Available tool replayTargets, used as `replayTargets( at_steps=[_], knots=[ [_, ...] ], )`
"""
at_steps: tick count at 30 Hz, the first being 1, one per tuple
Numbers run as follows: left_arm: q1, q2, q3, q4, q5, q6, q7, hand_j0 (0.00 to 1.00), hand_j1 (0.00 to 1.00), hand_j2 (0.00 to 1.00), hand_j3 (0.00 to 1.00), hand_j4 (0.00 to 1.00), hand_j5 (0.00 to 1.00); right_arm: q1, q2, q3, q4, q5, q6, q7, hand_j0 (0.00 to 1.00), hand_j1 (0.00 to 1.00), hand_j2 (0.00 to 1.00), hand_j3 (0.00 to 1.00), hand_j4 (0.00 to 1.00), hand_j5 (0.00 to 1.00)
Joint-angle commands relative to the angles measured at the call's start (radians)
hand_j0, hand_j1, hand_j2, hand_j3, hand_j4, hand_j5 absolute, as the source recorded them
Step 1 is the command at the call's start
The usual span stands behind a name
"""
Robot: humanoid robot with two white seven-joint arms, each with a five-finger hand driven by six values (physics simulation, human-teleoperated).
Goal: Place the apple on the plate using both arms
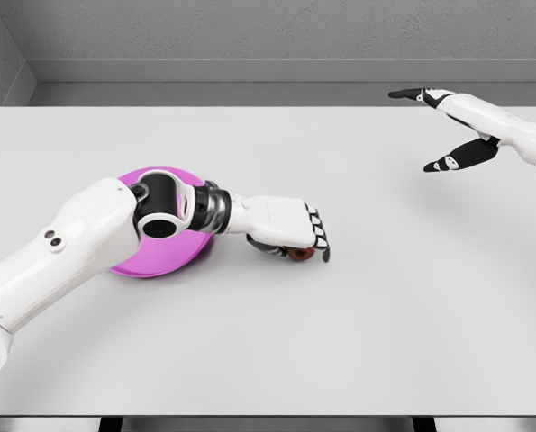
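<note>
A magenta plate [150, 261] lies on the white table, mostly covered by my left forearm. My left hand [305, 243] reaches rightward just past the plate, palm down, fingers curled over a small dark red apple [298, 255]; only a sliver of the apple shows under the palm. It rests on the table to the right of the plate. My right hand [437, 126] hovers high at the far right with thumb and fingers spread, holding nothing, far from the apple.
The white table [340, 342] stretches wide in front and to the right. A grey wall runs behind its far edge.
</note>
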Motion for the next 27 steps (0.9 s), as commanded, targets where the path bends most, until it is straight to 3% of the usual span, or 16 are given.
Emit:
replayTargets(
  at_steps=[1, 8, 17, 20, 24, 27],
  knots=[
    [0.0, 0.003, 0.002, 0.001, 0.007, 0.002, 0.0, 0.63, 0.63, 0.63, 0.63, 0.63, 0.63, 0.0, -0.001, -0.001, 0.001, -0.008, 0.003, 0.0, 1.0, 1.0, 1.0, 1.0, 1.0, 1.0],
    [0.0, 0.006, 0.001, 0.0, 0.007, 0.002, 0.0, 0.53, 0.53, 0.53, 0.53, 0.53, 0.53, -0.002, -0.003, -0.001, -0.001, -0.008, 0.003, 0.0, 1.0, 1.0, 1.0, 1.0, 1.0, 1.0],
    [-0.017, 0.013, 0.004, -0.009, 0.024, 0.002, 0.004, 0.51, 0.51, 0.51, 0.51, 0.51, 0.51, 0.0, -0.003, -0.001, -0.001, -0.008, 0.003, 0.0, 1.0, 1.0, 1.0, 1.0, 1.0, 1.0],
    [-0.058, 0.103, 0.019, -0.012, 0.143, 0.002, 0.004, 0.48, 0.48, 0.48, 0.48, 0.48, 0.48, -0.002, -0.003, -0.001, -0.001, -0.008, 0.003, 0.0, 1.0, 1.0, 1.0, 1.0, 1.0, 1.0],
    [-0.06, 0.266, 0.139, -0.012, 0.263, 0.002, 0.004, 0.47, 0.47, 0.47, 0.47, 0.47, 0.47, -0.002, -0.004, -0.001, -0.001, -0.008, 0.003, 0.0, 1.0, 1.0, 1.0, 1.0, 1.0, 1.0],
    [-0.046, 0.356, 0.162, -0.015, 0.272, 0.002, 0.005, 0.47, 0.47, 0.47, 0.47, 0.47, 0.47, -0.002, -0.004, -0.001, -0.001, -0.008, 0.003, 0.0, 1.0, 1.0, 1.0, 1.0, 1.0, 1.0]
  ],
)
